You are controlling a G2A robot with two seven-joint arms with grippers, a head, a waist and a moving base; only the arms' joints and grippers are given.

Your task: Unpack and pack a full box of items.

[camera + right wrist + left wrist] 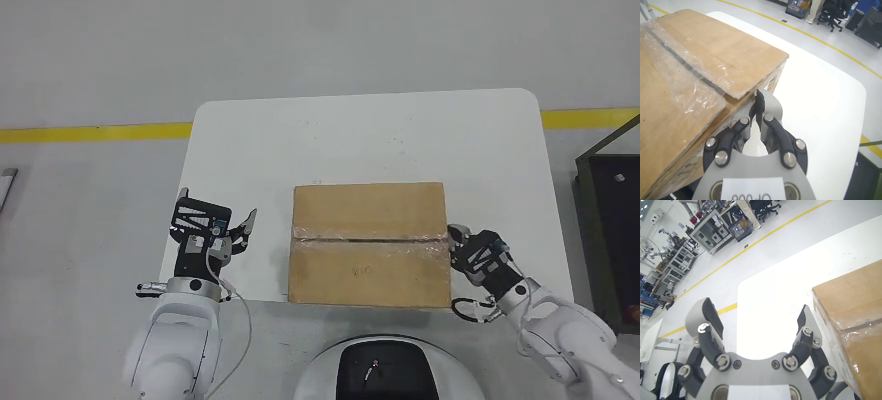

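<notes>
box [368,243]: flaps down, sat mid-table [400,130], long axis ran left-right
left tool [755,313]: spread apart, off box's left end with a gap
right tool [757,106]: pressed together, just beside the right-end flap seam, nearer arm

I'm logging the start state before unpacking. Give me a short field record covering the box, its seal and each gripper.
box: cardboard box, closed, on the white table
seal: clear tape along the top seam
left gripper: fingers open, beside one end of the box, apart from it
right gripper: fingers shut, at the other end by the seam; contact unclear
</notes>
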